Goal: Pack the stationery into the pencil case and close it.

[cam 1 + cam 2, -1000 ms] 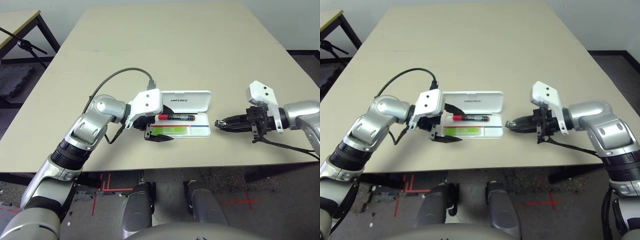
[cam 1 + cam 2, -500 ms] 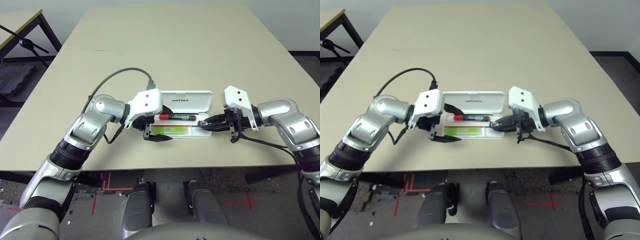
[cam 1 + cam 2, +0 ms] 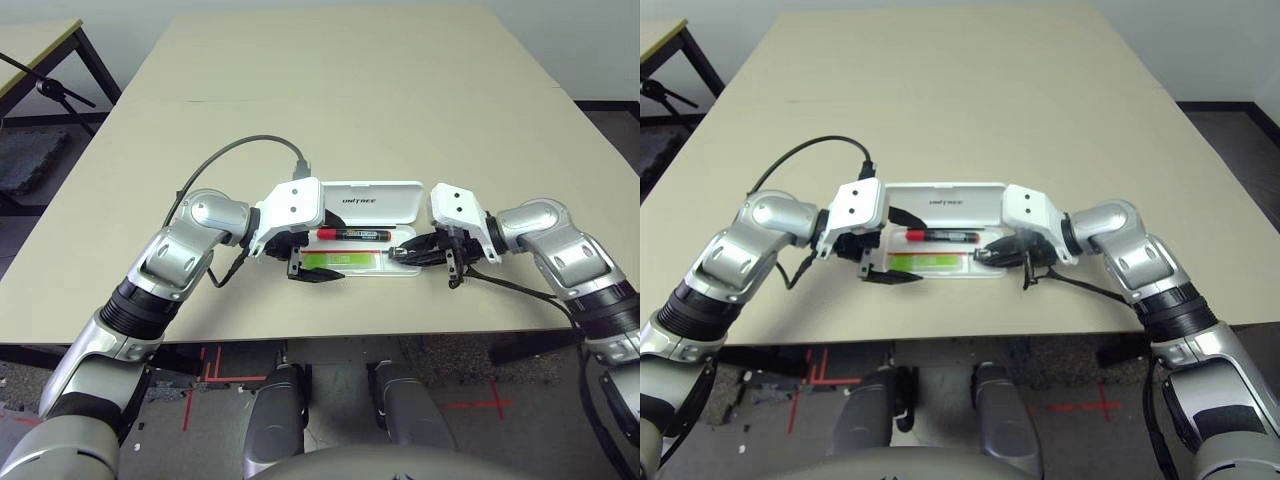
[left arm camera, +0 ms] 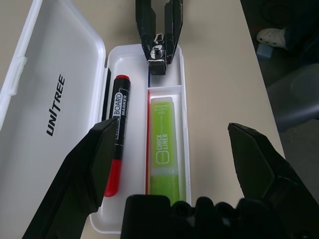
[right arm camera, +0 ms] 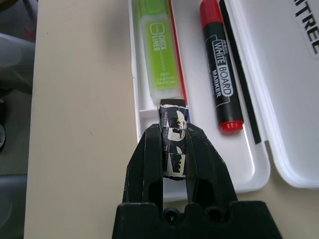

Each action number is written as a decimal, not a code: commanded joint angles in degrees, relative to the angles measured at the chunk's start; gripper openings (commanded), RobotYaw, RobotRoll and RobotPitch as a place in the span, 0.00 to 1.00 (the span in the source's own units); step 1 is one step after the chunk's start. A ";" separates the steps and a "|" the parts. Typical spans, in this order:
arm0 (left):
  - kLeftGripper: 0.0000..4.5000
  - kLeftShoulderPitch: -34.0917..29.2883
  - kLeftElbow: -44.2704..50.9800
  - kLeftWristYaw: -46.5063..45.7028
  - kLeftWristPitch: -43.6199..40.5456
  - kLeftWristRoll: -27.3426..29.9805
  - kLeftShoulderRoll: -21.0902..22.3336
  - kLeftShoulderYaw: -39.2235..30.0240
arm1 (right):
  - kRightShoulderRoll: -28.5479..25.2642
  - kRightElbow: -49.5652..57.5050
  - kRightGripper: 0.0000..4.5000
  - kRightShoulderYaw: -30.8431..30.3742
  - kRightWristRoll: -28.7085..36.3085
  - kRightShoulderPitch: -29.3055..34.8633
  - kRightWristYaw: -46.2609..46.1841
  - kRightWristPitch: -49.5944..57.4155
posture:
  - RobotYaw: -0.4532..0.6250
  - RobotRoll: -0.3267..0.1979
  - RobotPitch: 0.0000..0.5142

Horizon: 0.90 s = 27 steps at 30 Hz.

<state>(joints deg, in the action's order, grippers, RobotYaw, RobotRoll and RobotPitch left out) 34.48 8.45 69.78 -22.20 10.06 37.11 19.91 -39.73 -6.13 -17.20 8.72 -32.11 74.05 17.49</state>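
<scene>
The white pencil case (image 3: pixel 404 270) lies open, its lid (image 3: pixel 372 200) folded back flat on the table. In its tray lie the red marker (image 3: pixel 352 235) and, nearer me, the lime-green highlighter (image 3: pixel 338 260). My right gripper (image 3: pixel 400 253) reaches over the tray's right end, shut on the small black-and-white eraser. That eraser hangs just past the highlighter's end (image 5: pixel 162 50), low over the small end compartment. My left gripper (image 3: pixel 315 275) stands open at the tray's left end, its fingers (image 4: pixel 94 159) straddling the marker (image 4: pixel 115 144) and highlighter (image 4: pixel 167 144).
A grey cable (image 3: pixel 240 150) loops from my left wrist over the table. The table's front edge (image 3: pixel 330 335) runs close below the case. A second table and a tripod (image 3: pixel 45 85) stand off to the far left.
My right gripper has travelled left from the open table to the case's right end, carrying the eraser over the tray. The left arm has stayed put.
</scene>
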 commanded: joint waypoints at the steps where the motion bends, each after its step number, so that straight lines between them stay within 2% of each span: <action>1: 1.00 0.43 -0.03 0.02 0.14 -0.66 0.04 0.44 | 0.24 -0.85 0.08 -0.30 -1.08 -0.49 -0.02 -1.37 | 0.35 0.62 0.23; 2: 1.00 0.44 -0.05 0.03 0.17 -0.69 0.02 0.43 | 0.39 -1.04 0.08 -0.19 -1.06 -0.68 -0.16 -1.67 | 0.35 0.62 0.23; 9: 1.00 0.78 -0.43 0.10 0.36 -0.83 -0.22 0.47 | 0.55 -1.18 0.62 -0.02 -0.84 -1.04 0.39 -1.89 | 0.34 0.62 0.22; 13: 1.00 0.71 -0.42 0.14 0.37 -0.78 -0.18 0.48 | 0.33 -1.25 0.97 0.35 -0.61 -1.27 0.59 -1.88 | 0.34 0.62 0.22; 19: 1.00 0.60 -0.55 0.22 0.40 -0.75 -0.03 0.40 | -0.57 -0.72 0.99 3.54 2.87 -2.57 1.47 1.49 | 0.34 0.62 0.22; 23: 1.00 0.47 -0.65 0.37 0.33 -0.68 0.52 0.02 | -5.24 0.60 0.99 8.95 9.07 -3.24 5.07 9.12 | 0.36 0.62 0.22; 27: 1.00 0.14 -0.86 0.50 0.47 -0.66 1.23 -0.24 | -12.50 3.15 0.99 12.41 14.05 -0.57 10.15 15.33 | 0.36 0.62 0.22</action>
<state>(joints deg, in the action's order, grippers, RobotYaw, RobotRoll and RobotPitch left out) 35.12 7.99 69.86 -22.00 9.82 37.69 19.68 -50.74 -4.46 -6.10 20.47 -34.02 81.82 30.44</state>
